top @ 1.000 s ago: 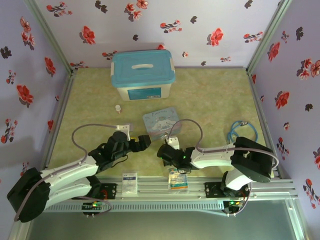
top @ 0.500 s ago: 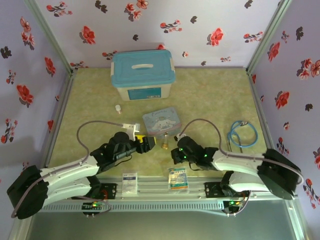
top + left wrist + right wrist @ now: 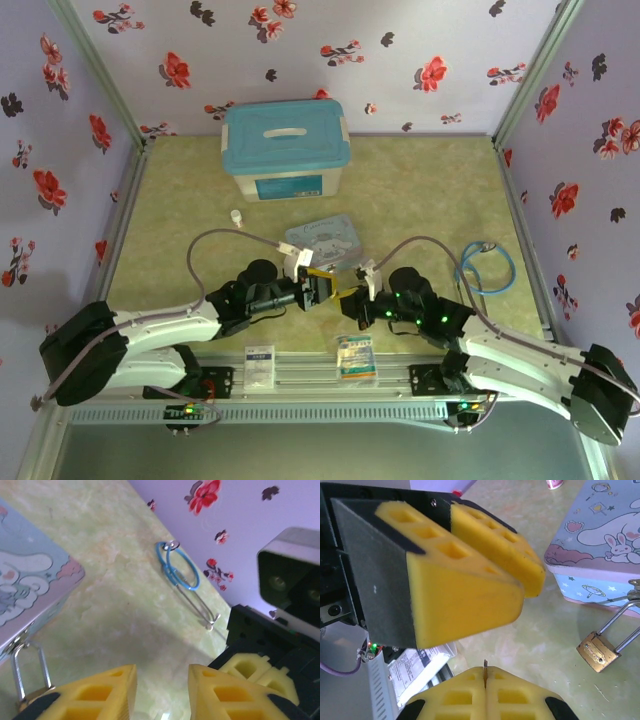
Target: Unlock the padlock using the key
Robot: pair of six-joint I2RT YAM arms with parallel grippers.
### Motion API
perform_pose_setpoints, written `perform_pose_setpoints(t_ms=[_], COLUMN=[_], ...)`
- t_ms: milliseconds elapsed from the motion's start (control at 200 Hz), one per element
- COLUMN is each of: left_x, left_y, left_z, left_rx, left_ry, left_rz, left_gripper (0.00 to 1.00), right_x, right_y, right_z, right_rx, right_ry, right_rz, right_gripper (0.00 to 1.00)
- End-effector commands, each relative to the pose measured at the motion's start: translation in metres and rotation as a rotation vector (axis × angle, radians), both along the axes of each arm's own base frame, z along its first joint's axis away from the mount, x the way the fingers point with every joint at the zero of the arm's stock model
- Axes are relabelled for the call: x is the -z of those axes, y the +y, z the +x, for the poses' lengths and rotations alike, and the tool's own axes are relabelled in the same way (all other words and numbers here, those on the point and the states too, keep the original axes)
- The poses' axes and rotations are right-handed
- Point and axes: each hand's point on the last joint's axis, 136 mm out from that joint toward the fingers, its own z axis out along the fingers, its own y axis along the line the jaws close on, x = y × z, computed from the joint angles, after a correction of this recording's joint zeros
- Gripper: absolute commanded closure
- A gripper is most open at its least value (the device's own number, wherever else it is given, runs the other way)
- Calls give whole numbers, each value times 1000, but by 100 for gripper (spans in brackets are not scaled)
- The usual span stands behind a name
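The small brass padlock [image 3: 596, 652] hangs by its silvery shackle [image 3: 620, 625] from the clasp of the pale blue cartoon tin [image 3: 600, 540], resting on the green table. My right gripper [image 3: 485, 680] is shut on the thin silver key [image 3: 485, 671], whose tip sticks up between the pads; the padlock lies to the right, apart from it. My left gripper [image 3: 162, 687] is open with nothing between its yellow fingers [image 3: 95, 692], and the padlock [image 3: 29, 692] sits just left of them. In the top view the two grippers [image 3: 322, 285] [image 3: 352, 300] face each other closely in front of the tin [image 3: 322, 238].
A blue-lidded storage box [image 3: 286, 148] stands at the back. A small white bottle [image 3: 236, 216] is left of the tin. A blue coiled cable [image 3: 485, 265] lies at the right. Two printed packets [image 3: 260, 364] [image 3: 356, 356] sit on the front rail.
The left gripper has moved right, up to the padlock in front of the tin. The right arm has swung outward while its gripper stays near the centre, holding the key.
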Motion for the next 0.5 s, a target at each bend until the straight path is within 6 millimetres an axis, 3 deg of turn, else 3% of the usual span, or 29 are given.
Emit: perform_pose_setpoints(t_ms=[0,130,225,315,495], left_x=[-14,-3,10,19,27], left_y=[-5,-3,11,22,34], left_z=[-4,-6,0,3,6], left_rx=[30,26,-51,-94,-143], left_ry=[-23,6,44,51,62], left_rz=[-53,-37,10,68,149], left_gripper=[73,87,86,85,85], right_x=[-2,2,38,71,88], right_y=[-4,-8,-28,-54,-89], right_z=[-1,6,17,13,18], right_rx=[-9,41,139,193,374], right_ry=[-26,-7,84,206,315], right_rz=[15,-7,-245,-505,-704], right_gripper=[100,100,100,100,100])
